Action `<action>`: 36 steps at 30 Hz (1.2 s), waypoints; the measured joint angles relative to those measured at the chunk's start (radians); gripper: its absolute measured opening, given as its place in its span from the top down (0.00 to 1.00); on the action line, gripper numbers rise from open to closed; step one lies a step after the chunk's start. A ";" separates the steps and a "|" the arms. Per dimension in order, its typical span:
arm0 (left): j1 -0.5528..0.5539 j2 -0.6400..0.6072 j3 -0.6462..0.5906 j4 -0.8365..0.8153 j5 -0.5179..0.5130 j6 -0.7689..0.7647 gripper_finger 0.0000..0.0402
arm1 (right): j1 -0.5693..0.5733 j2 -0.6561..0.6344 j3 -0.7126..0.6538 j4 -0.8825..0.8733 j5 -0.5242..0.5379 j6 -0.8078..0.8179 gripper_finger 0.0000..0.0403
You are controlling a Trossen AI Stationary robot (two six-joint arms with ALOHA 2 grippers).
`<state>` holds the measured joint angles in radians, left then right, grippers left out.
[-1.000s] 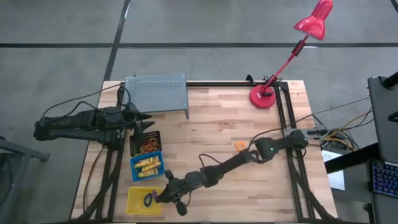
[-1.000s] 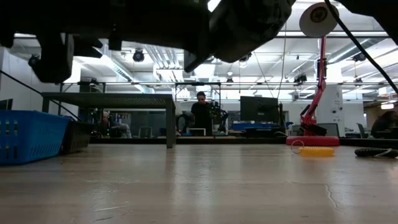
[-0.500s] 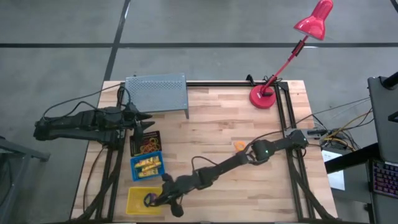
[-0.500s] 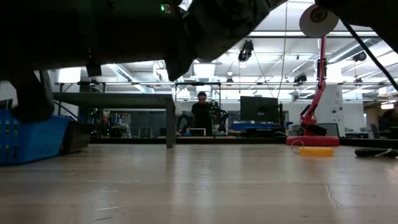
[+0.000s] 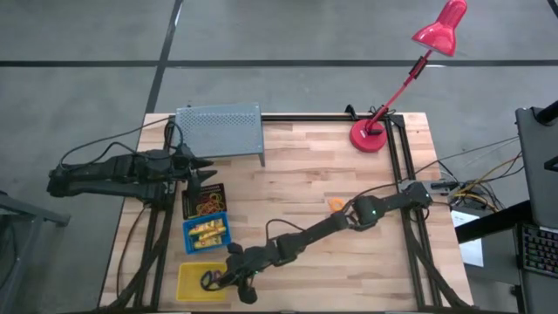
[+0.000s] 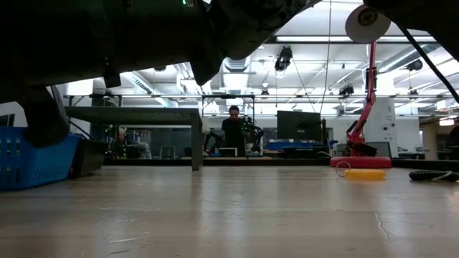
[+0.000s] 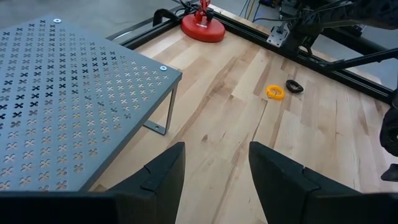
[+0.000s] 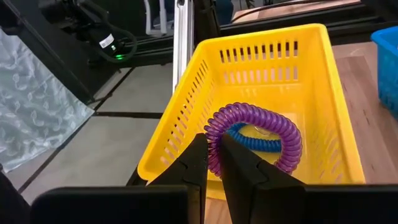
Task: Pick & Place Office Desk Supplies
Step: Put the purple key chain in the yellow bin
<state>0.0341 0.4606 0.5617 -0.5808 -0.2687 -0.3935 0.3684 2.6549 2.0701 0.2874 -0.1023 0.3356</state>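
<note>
We see a purple coil ring (image 8: pixel 249 134) pinched upright over the yellow bin, a blue ring (image 8: pixel 252 140) lying inside. Rubber bands (image 5: pixel 207 205) fill the black bin, yellow tubes (image 5: pixel 207 232) the blue. An orange ring (image 5: pixel 336 205) and a black ring (image 7: pixel 294 86) lie loose at table's 3 o'clock.

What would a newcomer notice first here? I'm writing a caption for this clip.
The right gripper holds a purple coil ring over the yellow bin at the table's front left corner. The pink desk lamp juts out past the far right corner, and the left gripper waits open beside the grey perforated shelf.
</note>
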 joint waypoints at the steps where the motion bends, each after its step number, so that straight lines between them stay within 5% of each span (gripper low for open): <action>1: 0.000 0.000 0.000 0.000 0.000 0.000 0.54 | -0.001 0.000 0.000 0.000 0.000 -0.002 0.93; 12: 0.000 0.000 0.000 0.000 0.000 0.000 0.54 | -0.002 -0.001 0.001 0.006 0.000 -0.049 0.92; 25: 0.000 0.000 0.000 0.000 0.000 0.000 0.54 | -0.002 -0.008 0.016 0.026 0.001 -0.108 0.67; 36: 0.000 0.000 0.000 0.000 0.000 0.000 0.54 | 0.000 -0.010 0.027 -0.067 -0.011 -0.036 0.66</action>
<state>0.0340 0.4606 0.5617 -0.5808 -0.2687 -0.3939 0.3681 2.6446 2.0975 0.2204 -0.1135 0.2994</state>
